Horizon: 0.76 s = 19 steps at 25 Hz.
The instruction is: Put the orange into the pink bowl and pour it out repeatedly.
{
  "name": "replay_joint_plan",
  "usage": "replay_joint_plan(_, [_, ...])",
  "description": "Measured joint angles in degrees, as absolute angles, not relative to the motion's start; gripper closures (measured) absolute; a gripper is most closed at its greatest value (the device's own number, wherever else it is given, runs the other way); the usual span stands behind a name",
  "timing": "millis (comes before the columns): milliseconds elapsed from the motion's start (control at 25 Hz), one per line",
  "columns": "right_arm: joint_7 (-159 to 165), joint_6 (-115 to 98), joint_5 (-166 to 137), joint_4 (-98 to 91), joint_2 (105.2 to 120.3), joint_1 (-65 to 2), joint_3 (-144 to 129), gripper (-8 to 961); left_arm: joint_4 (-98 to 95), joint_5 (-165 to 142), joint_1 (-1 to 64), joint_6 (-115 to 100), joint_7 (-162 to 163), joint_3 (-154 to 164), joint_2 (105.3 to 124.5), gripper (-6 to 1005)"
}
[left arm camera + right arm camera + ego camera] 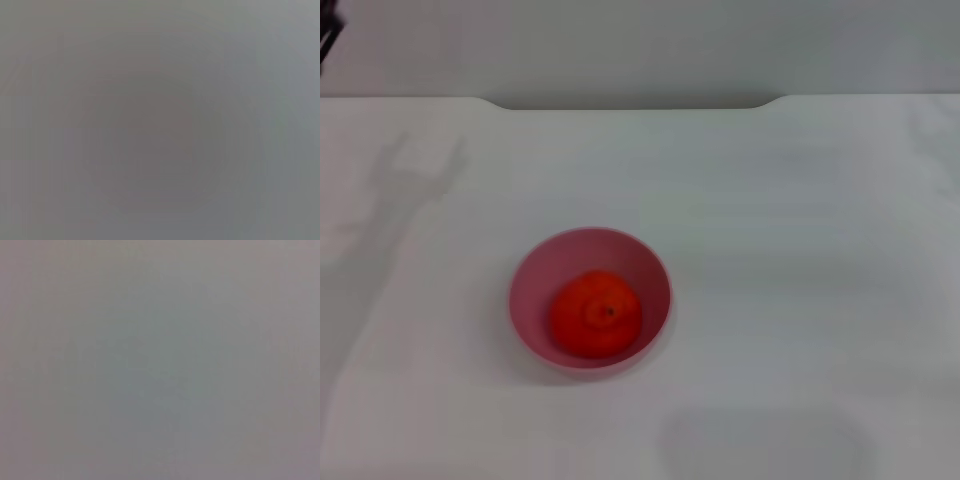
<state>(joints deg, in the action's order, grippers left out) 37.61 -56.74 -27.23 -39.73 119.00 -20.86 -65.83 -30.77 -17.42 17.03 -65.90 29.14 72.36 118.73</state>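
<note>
At the far left upper corner of the head view a sliver of something dark shows at the frame edge, too little to identify. A faint grey shadow with a forked shape lies on the white tabletop [800, 250] toward its left rear.

Moving rightward, left of the middle of the tabletop, the pink bowl [535, 275] stands upright: round, plain and smooth, with a deep inner wall. Inside it lies the orange [595, 313], resting against the near side of the bowl's floor (the far inner wall is left bare). The fruit is bright red-orange, roundish, well smaller than the bowl, and its tiny dark stem points up toward the camera.

To the right of the bowl the tabletop is plain white; its far edge has a shallow notch against a pale grey wall.

Neither end effector appears in the head view, and both wrist views show only a featureless grey field, so whether the fingers are spread or pressed together cannot be told.
</note>
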Motion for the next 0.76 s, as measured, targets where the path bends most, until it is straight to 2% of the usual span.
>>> replay_joint_plan(280, [27.5, -66.7, -16.7, -29.9, 118.92, -21.7, -64.9, 571, -27.3, -14.1, 14.2, -66.2, 27.2, 72.7, 118.46, 167])
replay_joint_plan(760, [27.0, -75.7, -12.8, -19.4, 119.06, -26.3, -64.8, 571, -24.8, -12.7, 14.2, -69.0, 25.6, 77.6, 118.33, 167])
